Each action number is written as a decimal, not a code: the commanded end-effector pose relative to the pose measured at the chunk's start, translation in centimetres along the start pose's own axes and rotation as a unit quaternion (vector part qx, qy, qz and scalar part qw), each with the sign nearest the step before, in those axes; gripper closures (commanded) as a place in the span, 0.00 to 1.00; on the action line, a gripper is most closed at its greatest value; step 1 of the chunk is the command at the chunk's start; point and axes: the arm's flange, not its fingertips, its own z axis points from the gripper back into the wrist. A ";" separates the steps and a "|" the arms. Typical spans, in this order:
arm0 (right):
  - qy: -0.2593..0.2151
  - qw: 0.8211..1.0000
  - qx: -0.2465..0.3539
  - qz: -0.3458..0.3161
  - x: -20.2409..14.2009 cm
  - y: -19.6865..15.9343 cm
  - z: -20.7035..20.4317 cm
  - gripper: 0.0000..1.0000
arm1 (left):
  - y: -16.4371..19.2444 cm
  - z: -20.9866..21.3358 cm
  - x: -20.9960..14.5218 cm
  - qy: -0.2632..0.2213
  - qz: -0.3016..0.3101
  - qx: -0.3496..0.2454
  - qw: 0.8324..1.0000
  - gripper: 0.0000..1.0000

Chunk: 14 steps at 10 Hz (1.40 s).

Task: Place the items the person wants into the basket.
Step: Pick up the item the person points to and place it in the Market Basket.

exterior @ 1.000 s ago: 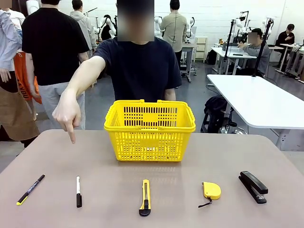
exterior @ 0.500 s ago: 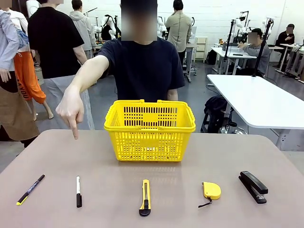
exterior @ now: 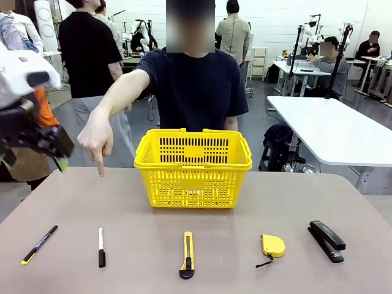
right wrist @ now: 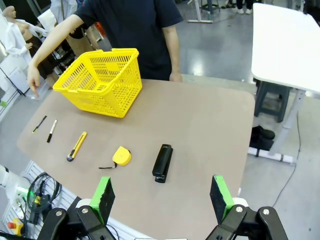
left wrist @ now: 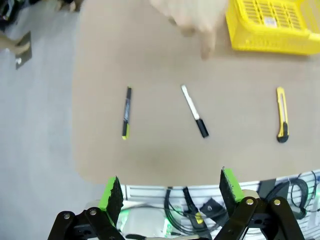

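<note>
The person stands behind the yellow basket [exterior: 193,168] and points a finger of one hand [exterior: 97,142] down at the table's left side, above the white-and-black marker [exterior: 101,247]. The yellow tape measure [exterior: 272,245] and black stapler [exterior: 326,240] lie at the front right. My left gripper [exterior: 33,160] hangs open and blurred high at the far left. From above, the left gripper [left wrist: 170,190] is open and empty over the table's near edge, with the marker [left wrist: 194,117] ahead. My right gripper [right wrist: 162,197] is open and empty, held high with the stapler [right wrist: 162,163] and tape measure [right wrist: 121,156] ahead.
A thin black pen [exterior: 39,244] with a yellow end lies left of the marker. A yellow-and-black utility knife [exterior: 187,254] lies at the front middle. The tools form a row along the near edge. A white table [exterior: 331,131] stands to the right beyond.
My left arm has come into the front view from the left. The person's pointing hand has drifted slightly right and stays pointing down.
</note>
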 end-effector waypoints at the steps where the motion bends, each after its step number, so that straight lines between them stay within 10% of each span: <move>1: -0.001 1.000 0.000 -0.001 -0.1 -0.1 -0.1 0.00 | -1.4 -1.3 0.1 0.042 0.016 -0.029 0.999 0.00; 14: -0.001 1.000 0.000 -0.001 -0.1 -0.1 -0.1 0.00 | -2.5 -5.3 -0.4 0.083 0.039 -0.055 0.994 0.00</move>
